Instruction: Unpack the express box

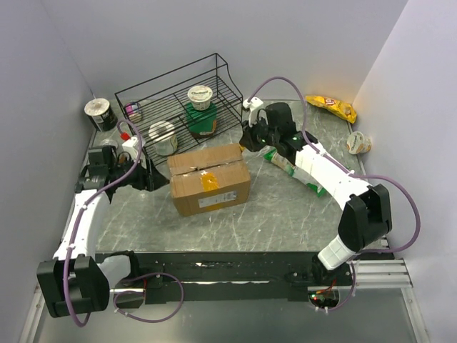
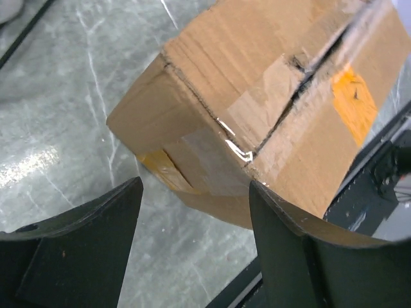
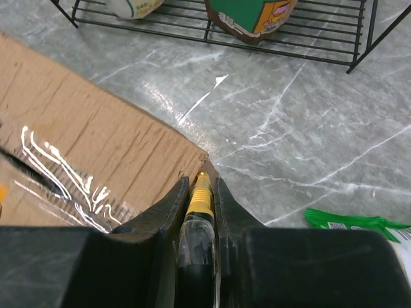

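Right claw (image 3: 200,181) pinches what may be a cutter (image 3: 200,204) at the box (image 3: 83,141) corner, ready to slit the tape (image 2: 260,106); left claw (image 2: 196,186) gapes empty.

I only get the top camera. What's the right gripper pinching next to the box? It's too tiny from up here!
Observer: The right gripper is shut on a slim yellow-tipped tool, and the tip sits at a corner of the express box.
Operator: Is the box open?
Observer: Its flaps are down. The left wrist view shows clear tape folded over the box's end, with a dark slit along the top seam.
Operator: Is the other gripper squeezing it?
Observer: No. The left gripper is open, with the box's end corner just ahead of its gap, not clamped.
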